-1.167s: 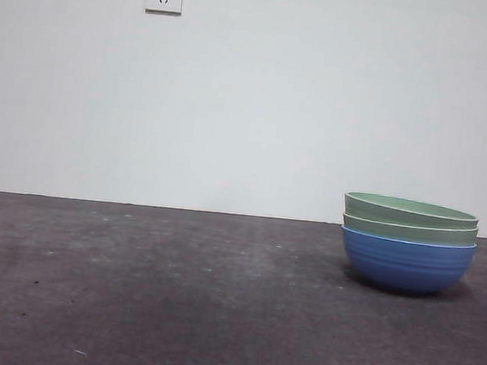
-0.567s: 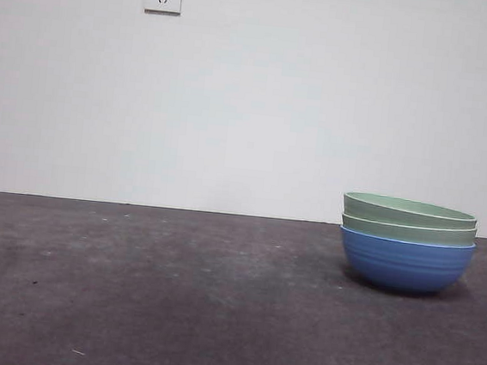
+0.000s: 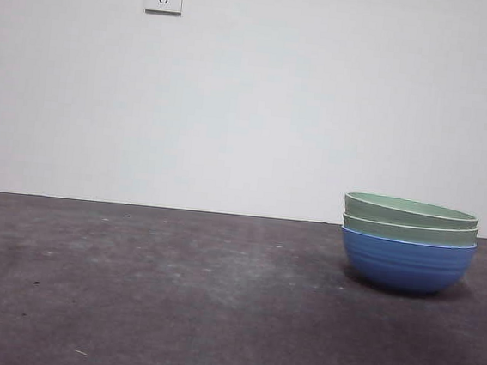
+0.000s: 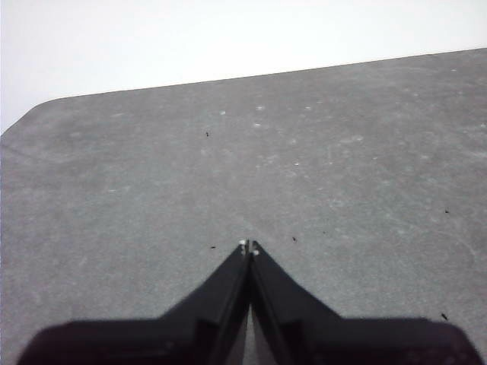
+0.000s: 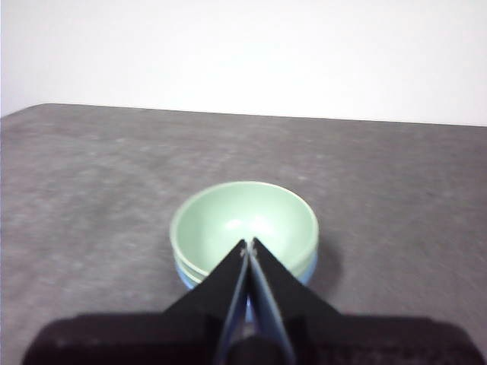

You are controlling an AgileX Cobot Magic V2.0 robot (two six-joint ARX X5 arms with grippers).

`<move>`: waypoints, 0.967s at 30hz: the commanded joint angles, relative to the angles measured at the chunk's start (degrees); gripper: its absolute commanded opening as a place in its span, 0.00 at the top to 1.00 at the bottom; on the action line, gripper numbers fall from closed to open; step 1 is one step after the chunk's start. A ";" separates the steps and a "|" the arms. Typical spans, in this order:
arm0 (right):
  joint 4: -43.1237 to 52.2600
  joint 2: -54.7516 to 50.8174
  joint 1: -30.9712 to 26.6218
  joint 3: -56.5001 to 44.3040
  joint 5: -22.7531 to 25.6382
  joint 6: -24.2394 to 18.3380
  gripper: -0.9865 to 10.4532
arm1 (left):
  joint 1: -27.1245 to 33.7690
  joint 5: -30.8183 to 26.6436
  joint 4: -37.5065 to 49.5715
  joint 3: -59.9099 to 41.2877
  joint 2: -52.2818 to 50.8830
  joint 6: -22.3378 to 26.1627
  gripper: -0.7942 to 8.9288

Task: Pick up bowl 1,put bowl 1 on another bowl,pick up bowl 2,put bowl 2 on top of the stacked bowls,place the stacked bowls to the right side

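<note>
On the right side of the dark grey tabletop (image 3: pixel 172 296) sit the stacked bowls (image 3: pixel 408 243), two pale green ridged ones nested in a round blue one, so I keep my right pincer (image 5: pixel 249 245) clenched, empty, and clear of them, judging nothing needs nudging.

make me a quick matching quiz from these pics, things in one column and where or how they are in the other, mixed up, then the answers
Things:
1. blue bowl
2. top green bowl
3. left gripper
4. right gripper

Place or state:
A. shut, back from the stacked bowls
B. bottom of the stack, on the table
C. shut, over bare table
D. highest in the stack, nothing inside

Pairs: 1-B, 2-D, 3-C, 4-A
</note>
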 commanded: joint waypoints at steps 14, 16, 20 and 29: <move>-0.24 -10.80 0.68 -13.31 1.90 4.48 0.91 | 0.17 0.09 0.04 -0.83 -0.17 -0.28 0.92; -0.26 -10.80 0.92 -13.53 1.81 4.48 0.91 | 0.17 0.11 0.04 -0.83 -0.17 -0.28 0.92; -0.28 -10.80 0.94 -13.53 1.86 4.52 0.91 | 0.17 0.11 0.04 -0.83 -0.17 -0.28 0.92; -0.24 -10.75 0.92 -13.49 1.84 7.06 0.91 | 0.17 0.11 0.04 -0.83 -0.17 -0.28 0.92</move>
